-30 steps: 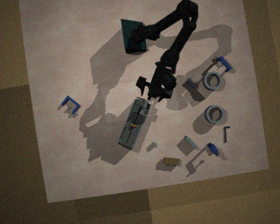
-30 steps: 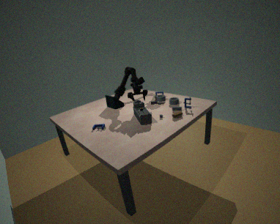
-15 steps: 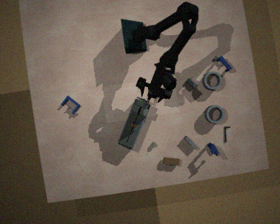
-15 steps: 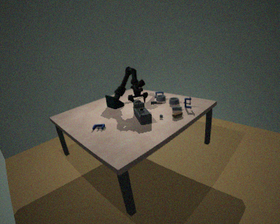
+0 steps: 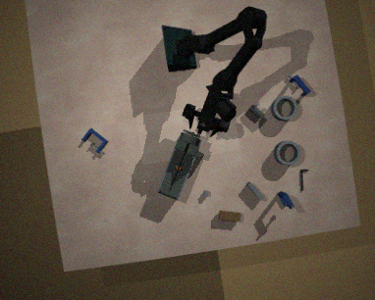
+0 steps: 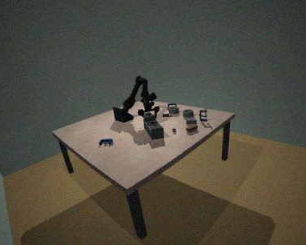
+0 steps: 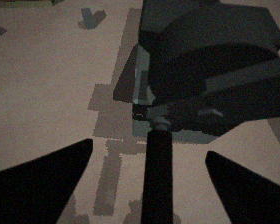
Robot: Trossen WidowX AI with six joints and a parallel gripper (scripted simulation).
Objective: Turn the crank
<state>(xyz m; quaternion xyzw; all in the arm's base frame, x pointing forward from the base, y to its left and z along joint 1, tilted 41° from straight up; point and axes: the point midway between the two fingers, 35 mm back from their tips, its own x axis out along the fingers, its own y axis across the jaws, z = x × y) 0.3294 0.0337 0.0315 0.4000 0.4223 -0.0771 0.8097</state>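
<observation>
The machine is a grey box with a long slot on top. Its slide's red-orange pointer shows partway along the slot; the brass zero marks cannot be made out, and the pointer's exact offset is unclear. The crank's black handle stands out from the near end of the machine in the wrist view. My gripper is open at that end, its fingers on either side of the handle with a gap on both sides. In the wrist view the dark crank housing hides the slot and pointer.
Blue clamps lie to the left and right. Two grey rings stand at the right, near a black hex key. A brown block, a grey block and a small grey piece lie beyond the machine.
</observation>
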